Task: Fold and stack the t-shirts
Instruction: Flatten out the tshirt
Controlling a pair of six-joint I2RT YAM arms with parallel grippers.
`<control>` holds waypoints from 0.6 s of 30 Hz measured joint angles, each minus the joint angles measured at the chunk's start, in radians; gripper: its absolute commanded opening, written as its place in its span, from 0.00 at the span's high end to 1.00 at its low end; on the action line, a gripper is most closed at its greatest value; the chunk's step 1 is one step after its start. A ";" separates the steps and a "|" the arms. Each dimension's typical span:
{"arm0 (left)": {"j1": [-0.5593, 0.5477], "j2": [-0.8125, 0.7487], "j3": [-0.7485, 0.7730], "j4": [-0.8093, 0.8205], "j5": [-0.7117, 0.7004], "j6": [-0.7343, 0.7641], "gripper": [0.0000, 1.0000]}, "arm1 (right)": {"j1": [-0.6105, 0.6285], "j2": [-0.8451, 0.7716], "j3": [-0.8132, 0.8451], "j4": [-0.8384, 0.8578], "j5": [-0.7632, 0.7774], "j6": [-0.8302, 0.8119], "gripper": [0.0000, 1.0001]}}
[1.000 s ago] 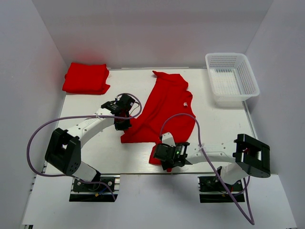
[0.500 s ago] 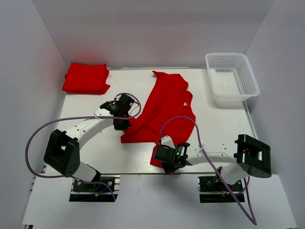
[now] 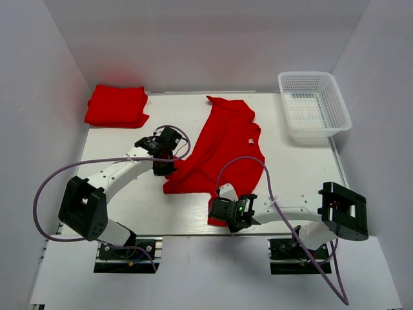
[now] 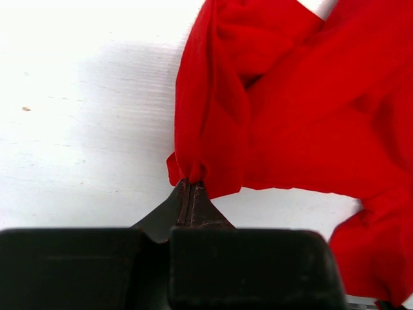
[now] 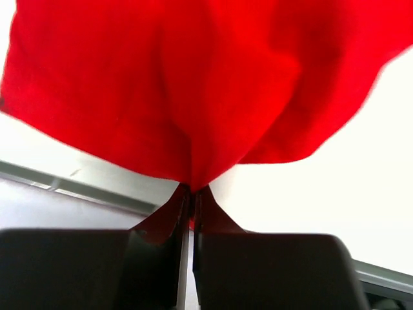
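A red t-shirt (image 3: 222,145) lies spread diagonally across the middle of the table, with a small white neck tag (image 3: 250,141). My left gripper (image 3: 166,163) is shut on its left edge; in the left wrist view the closed tips (image 4: 191,185) pinch a bunched fold of the t-shirt (image 4: 277,110). My right gripper (image 3: 222,213) is shut on the near corner of the same t-shirt at the table's front edge; the right wrist view has the t-shirt (image 5: 193,84) pulled into its closed tips (image 5: 191,188). Folded red t-shirts (image 3: 117,106) sit stacked at the back left.
A white mesh basket (image 3: 314,106) stands at the back right corner. White walls enclose the table on three sides. The table's front rail (image 3: 187,231) runs just below the right gripper. Purple cables loop over both arms.
The right gripper has shut on the near corner of the spread t-shirt and sits slightly lower toward the front edge. The left gripper keeps its hold and has barely moved.
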 measured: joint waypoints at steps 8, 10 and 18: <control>0.000 -0.105 0.128 -0.044 -0.087 -0.004 1.00 | -0.070 -0.107 0.119 -0.065 0.220 -0.043 1.00; 0.000 -0.132 0.207 -0.046 -0.126 -0.003 1.00 | -0.128 -0.169 0.150 -0.053 0.287 -0.072 1.00; 0.014 -0.117 0.488 -0.053 -0.308 0.012 1.00 | -0.396 -0.293 0.260 0.077 0.459 -0.323 1.00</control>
